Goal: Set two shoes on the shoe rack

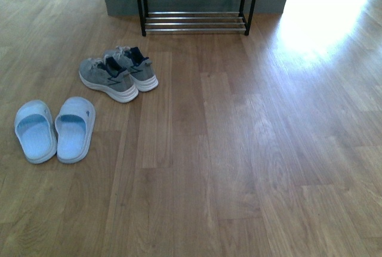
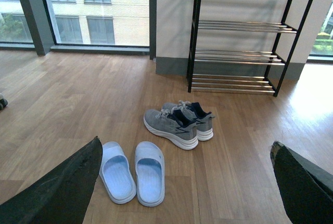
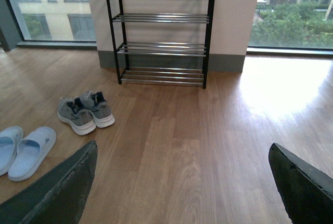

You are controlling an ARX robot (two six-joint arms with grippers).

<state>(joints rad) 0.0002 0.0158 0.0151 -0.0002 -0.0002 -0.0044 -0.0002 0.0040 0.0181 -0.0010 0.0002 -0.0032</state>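
Note:
Two grey knit sneakers with white soles sit side by side on the wood floor, one nearer [image 1: 108, 79] and one behind it [image 1: 136, 67]. The left wrist view shows the shoes [image 2: 170, 127] [image 2: 195, 118], and the right wrist view shows them too [image 3: 76, 115] [image 3: 97, 108]. The black shoe rack [image 1: 196, 0] with silver rods stands against the far wall, also seen as the rack [image 2: 244, 37] and the rack [image 3: 161, 31]. My left gripper [image 2: 184, 182] is open, high above the floor short of the shoes. My right gripper [image 3: 182, 182] is open over bare floor. Neither arm shows in the front view.
A pair of light blue slippers [image 1: 55, 129] lies on the floor left of the sneakers, nearer to me, also seen as the slippers [image 2: 132, 171]. Large windows [image 2: 78, 11] run along the far wall. Sunlight glares on the floor [image 1: 322, 24] at the right.

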